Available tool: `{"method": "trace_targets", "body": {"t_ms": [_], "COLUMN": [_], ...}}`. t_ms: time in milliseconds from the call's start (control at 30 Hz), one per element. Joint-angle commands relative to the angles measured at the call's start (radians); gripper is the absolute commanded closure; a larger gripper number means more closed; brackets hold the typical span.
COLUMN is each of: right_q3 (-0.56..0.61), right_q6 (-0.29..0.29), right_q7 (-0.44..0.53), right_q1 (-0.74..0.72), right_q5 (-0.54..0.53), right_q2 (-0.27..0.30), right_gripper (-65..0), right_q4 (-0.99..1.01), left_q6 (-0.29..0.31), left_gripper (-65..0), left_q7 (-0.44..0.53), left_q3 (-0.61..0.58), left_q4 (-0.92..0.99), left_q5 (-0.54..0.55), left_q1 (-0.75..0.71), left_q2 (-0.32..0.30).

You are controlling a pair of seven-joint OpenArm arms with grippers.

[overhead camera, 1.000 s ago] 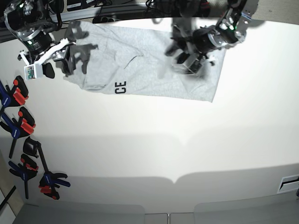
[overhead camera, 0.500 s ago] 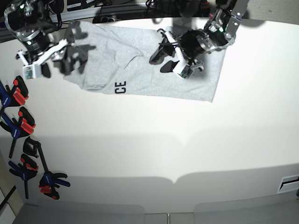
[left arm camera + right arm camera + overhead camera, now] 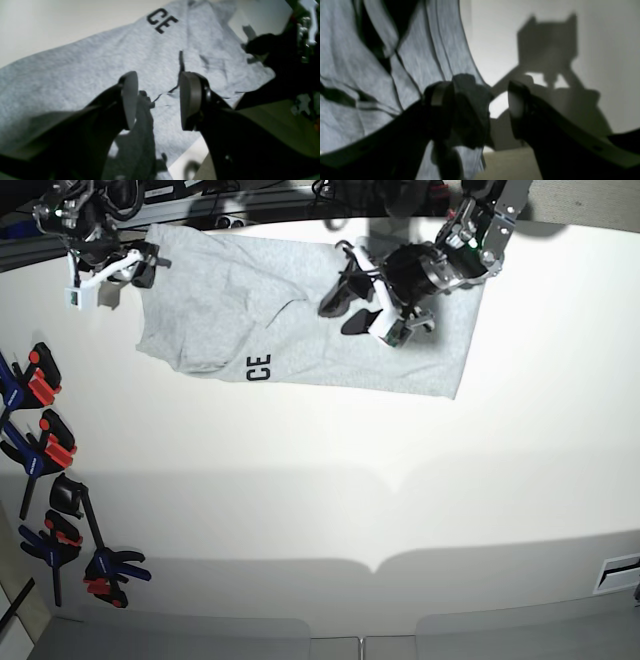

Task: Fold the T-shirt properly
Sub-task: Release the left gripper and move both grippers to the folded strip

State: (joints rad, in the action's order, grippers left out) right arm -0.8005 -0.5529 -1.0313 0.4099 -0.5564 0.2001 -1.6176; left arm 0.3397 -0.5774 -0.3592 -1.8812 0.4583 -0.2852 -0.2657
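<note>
The light grey T-shirt lies flat at the far side of the white table, with black letters "CE" at its near edge. My left gripper hovers open and empty over the shirt's middle. In the left wrist view the left gripper is open above the shirt, with a crease below it. My right gripper is open at the shirt's far left corner. In the right wrist view the right gripper straddles the edge of the shirt, holding nothing.
Several blue, red and black clamps lie along the table's left edge. A dark rail with cables runs behind the shirt. The white table stretches toward the front.
My right gripper has moved back and down from the shirt's left part to its far left corner. My left gripper swung left over the shirt's middle, then stayed nearly still.
</note>
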Motion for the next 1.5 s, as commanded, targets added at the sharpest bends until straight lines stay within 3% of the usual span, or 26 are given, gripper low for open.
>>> {"method": "trace_targets", "body": {"t_ms": [0,300,433,600,833,900,1033,1200,1400,1467], "right_q3": [0.0,0.003,0.003,0.003,0.003,0.003,0.003,0.003,0.002,0.002], "right_q6": [-0.001,-0.002,-0.028,-0.069,-0.102,-0.101,-0.101,-0.086,-0.04,-0.034], "right_q7": [-0.023,-0.015,-0.024,-0.066,-0.114,-0.113,-0.092,-0.05,-0.04,-0.047], "right_q1": [0.001,0.0,-0.014,-0.08,-0.179,-0.199,-0.238,-0.276,-0.283,-0.289], "right_q5": [-0.002,-0.111,-0.162,-0.161,-0.161,-0.161,-0.144,-0.043,-0.043,-0.049], "right_q2": [0.007,0.007,0.002,-0.065,-0.143,-0.141,-0.121,-0.039,0.081,0.099], "right_gripper": [-32.5,-32.5,-32.5,-32.5,-32.1,-27.0,-1.0,0.0,0.0,0.0], "right_q4": [0.018,0.109,0.109,0.109,0.109,0.109,0.109,0.109,0.108,0.095], "left_q6": [0.0,0.0,0.0,0.0,0.0,0.0,0.0,0.001,0.003,0.003], "left_gripper": [-25.6,-25.6,-25.6,-25.6,-25.6,-25.6,-25.6,-25.6,-25.6,-25.6], "left_q7": [0.021,0.022,0.021,0.014,-0.128,-0.126,-0.133,-0.172,-0.164,-0.146], "left_q3": [0.001,0.001,0.001,0.001,0.001,0.001,0.001,0.001,0.001,0.001], "left_q4": [-0.018,-0.018,-0.018,-0.018,-0.018,-0.018,-0.019,-0.042,-0.161,-0.183], "left_q5": [0.013,0.013,0.013,0.014,0.013,0.013,0.02,0.12,0.113,0.062], "left_q1": [0.005,0.005,0.005,0.005,0.005,0.005,0.005,0.005,0.005,0.005], "left_q2": [-0.001,-0.001,-0.001,-0.001,-0.001,-0.001,-0.001,-0.001,-0.001,0.0]}}
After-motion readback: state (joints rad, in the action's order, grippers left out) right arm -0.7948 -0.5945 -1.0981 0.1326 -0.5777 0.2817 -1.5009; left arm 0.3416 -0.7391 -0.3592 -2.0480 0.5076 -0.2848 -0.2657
